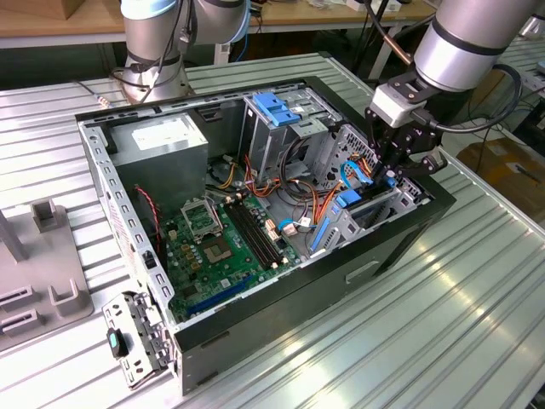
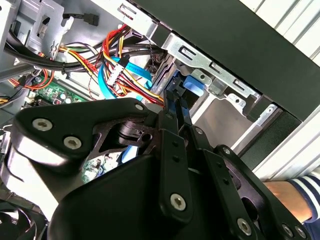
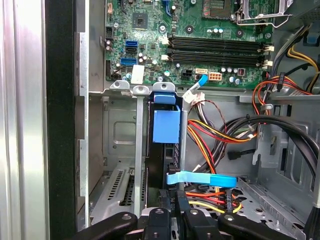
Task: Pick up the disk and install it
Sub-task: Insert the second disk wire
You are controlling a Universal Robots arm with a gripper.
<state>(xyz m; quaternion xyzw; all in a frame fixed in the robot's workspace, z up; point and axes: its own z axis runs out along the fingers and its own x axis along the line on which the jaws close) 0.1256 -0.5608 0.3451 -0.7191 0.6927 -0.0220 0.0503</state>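
The disk (image 3: 166, 125) stands on edge in a slot of the metal drive bay (image 3: 117, 150) at the front of the open computer case (image 1: 375, 256). Its blue carrier (image 2: 192, 82) shows against the bay's frame. In the exterior view its blue rail (image 1: 349, 202) shows low in the bay on the exterior view's right. My gripper (image 1: 387, 176) reaches down into that bay from above. In both wrist views the black fingers (image 3: 162, 207) sit close together on the disk's near edge, so the gripper (image 2: 176, 107) is shut on it.
Bundled red, yellow and black cables (image 3: 225, 132) and a blue flat cable (image 2: 125, 75) lie right beside the bay. The motherboard (image 1: 217, 247), power supply (image 1: 162, 141) and a blue-topped drive cage (image 1: 277, 109) fill the case. A hand in a striped sleeve (image 2: 292, 192) is outside the case wall.
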